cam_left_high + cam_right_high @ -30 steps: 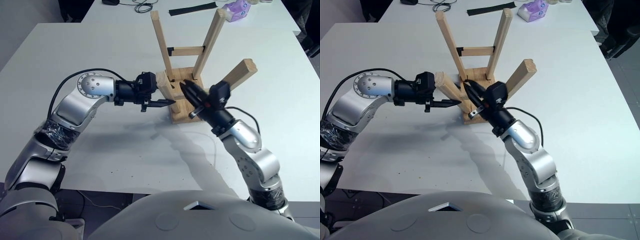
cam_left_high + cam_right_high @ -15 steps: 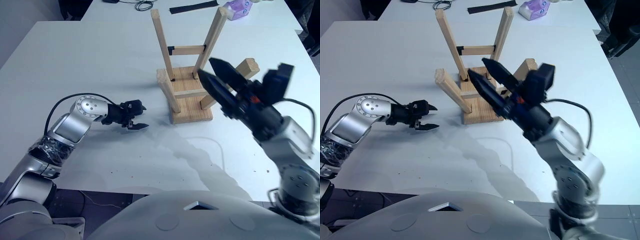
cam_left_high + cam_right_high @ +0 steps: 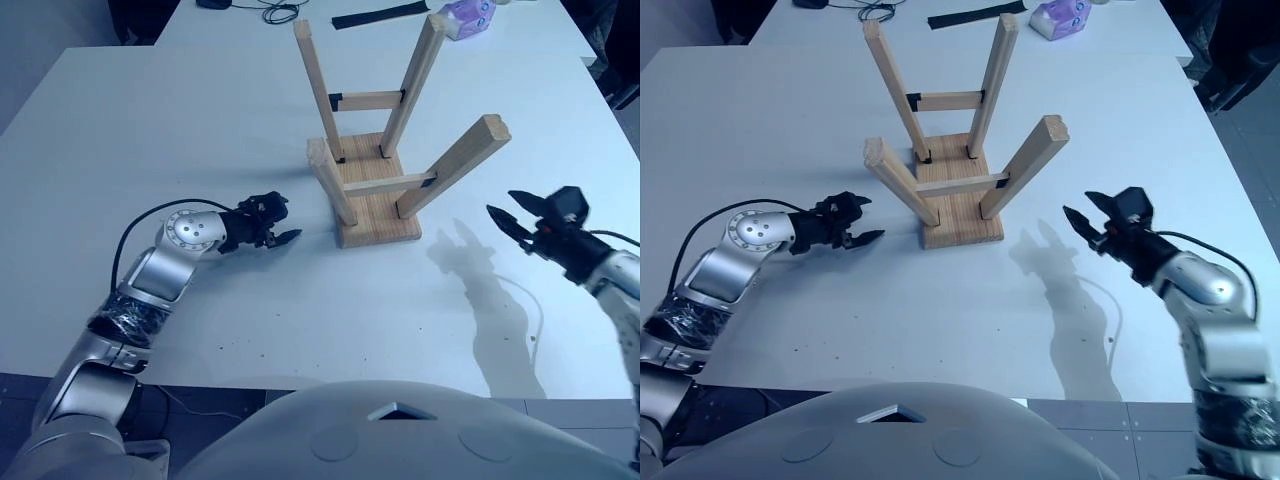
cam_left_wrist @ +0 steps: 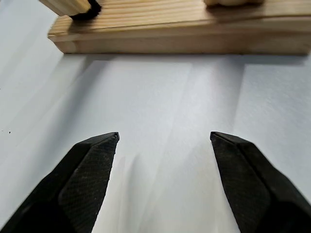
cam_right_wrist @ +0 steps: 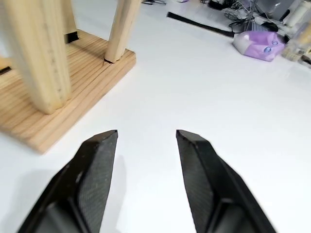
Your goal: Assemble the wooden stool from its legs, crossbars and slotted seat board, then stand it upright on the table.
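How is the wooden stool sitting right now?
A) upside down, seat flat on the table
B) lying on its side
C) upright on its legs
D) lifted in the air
A: the stool rests with its seat board flat on the table, legs pointing up.

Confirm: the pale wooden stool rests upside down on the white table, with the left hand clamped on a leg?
No: the left hand is open, clear of the pale wooden stool. The left eye view shows it; the rest holds.
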### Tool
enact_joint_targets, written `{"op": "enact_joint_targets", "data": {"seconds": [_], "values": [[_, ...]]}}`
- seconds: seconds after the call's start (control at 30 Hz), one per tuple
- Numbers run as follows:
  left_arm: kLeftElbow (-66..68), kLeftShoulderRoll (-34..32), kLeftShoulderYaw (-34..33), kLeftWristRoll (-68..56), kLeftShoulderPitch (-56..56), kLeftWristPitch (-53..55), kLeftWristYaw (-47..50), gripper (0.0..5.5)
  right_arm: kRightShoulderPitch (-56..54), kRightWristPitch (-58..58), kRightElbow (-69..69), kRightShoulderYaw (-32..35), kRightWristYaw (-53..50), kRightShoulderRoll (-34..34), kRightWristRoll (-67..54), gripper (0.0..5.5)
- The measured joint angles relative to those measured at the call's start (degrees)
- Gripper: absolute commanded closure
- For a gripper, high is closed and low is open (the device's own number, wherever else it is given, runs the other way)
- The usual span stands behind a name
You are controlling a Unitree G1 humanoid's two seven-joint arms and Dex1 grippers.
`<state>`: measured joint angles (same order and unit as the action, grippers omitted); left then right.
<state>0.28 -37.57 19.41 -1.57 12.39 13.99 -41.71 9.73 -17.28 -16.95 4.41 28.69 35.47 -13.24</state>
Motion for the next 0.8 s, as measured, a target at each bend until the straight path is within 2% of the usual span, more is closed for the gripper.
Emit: {"op": "enact_joint_targets", "data": {"seconds": [0.13, 0.27, 0.37, 0.5, 0.8], "values": [[1.4, 5.1, 0.6, 1.8, 0.2, -1.9, 1.9, 2.0, -3.3, 8.0, 9.0, -9.1, -3.7, -7.0, 8.7, 3.29], [2.4, 8.6, 0.7, 2.4, 0.3, -3.7, 3.0, 2.0, -3.8, 13.4, 15.6, -13.2, -5.1, -9.9, 13.5, 3.29], [2.2, 10.3, 0.9, 2.7, 0.0, -3.9, 2.9, 2.0, -3.8, 16.2, 16.9, -13.9, -5.4, -10.5, 14.9, 3.29], [-2.1, 9.7, 0.7, 2.4, -3.1, -4.4, 1.4, 2.0, -1.8, 16.2, 14.7, -13.6, -5.1, -10.1, 15.5, 3.29], [-9.6, 2.9, -2.4, 0.1, -10.5, -5.2, -4.6, 2.0, 7.5, 11.1, 0.0, -14.8, -1.2, -7.6, 15.4, 3.29]]}}
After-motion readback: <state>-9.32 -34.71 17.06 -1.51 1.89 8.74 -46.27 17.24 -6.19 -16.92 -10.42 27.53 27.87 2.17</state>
